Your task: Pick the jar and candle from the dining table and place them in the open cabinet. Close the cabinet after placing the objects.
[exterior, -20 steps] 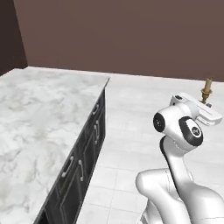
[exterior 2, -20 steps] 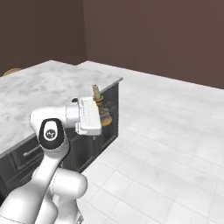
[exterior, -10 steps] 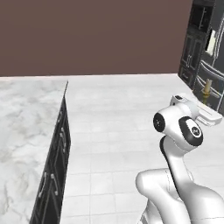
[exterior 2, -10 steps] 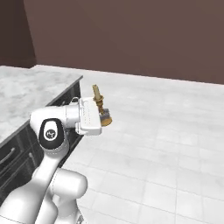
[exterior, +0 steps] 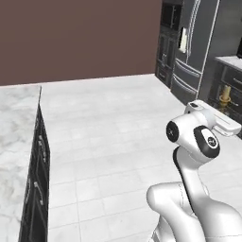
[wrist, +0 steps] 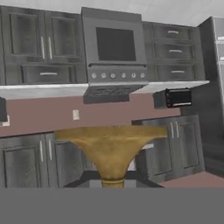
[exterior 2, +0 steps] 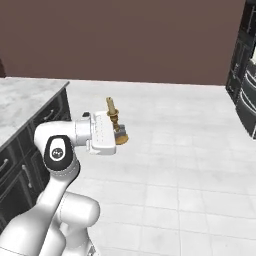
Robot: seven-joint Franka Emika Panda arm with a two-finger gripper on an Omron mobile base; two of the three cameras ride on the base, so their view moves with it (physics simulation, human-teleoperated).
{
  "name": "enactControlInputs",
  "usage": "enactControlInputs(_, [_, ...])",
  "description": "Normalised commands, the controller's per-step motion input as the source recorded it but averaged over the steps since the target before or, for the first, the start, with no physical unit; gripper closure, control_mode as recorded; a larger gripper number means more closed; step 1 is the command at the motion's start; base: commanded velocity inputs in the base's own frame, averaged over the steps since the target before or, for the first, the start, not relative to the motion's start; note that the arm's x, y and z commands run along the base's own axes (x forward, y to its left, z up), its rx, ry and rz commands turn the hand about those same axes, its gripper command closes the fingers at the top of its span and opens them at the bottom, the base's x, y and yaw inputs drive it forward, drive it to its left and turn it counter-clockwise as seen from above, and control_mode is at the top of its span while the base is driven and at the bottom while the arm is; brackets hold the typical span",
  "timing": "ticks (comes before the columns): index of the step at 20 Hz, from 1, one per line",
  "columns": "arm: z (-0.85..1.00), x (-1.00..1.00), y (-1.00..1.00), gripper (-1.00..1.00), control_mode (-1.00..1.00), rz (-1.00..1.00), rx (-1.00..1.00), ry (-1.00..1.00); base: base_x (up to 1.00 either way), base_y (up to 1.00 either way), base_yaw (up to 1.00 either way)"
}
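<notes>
One item carried: candle [exterior 2: 112,111], held clear of the dining table [exterior: 14,142], out over open floor.
Grip: gripper [exterior 2: 118,136] clamped on the gold holder, stick standing up above the fingers; in the hand view the holder's flared base [wrist: 112,151] sits right at the fingertips.
Handling: likely light; wax stick slim and snappable, brass smooth and probably slippery.
Best hold: the holder's narrow stem, never the stick.
Cabinet: dark doors lie ahead in the hand view; which one stands open I cannot tell.
</notes>
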Motion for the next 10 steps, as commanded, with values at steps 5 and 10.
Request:
enactControlInputs(5, [0.0,0.0,0.0,1.0,1.0,0.0,0.0,0.0,-0.54,-0.33,-0.36])
enactControlInputs(10, [0.0,0.0,0.0,1.0,1.0,0.0,0.0,0.0,-0.47,-0.39,-0.39])
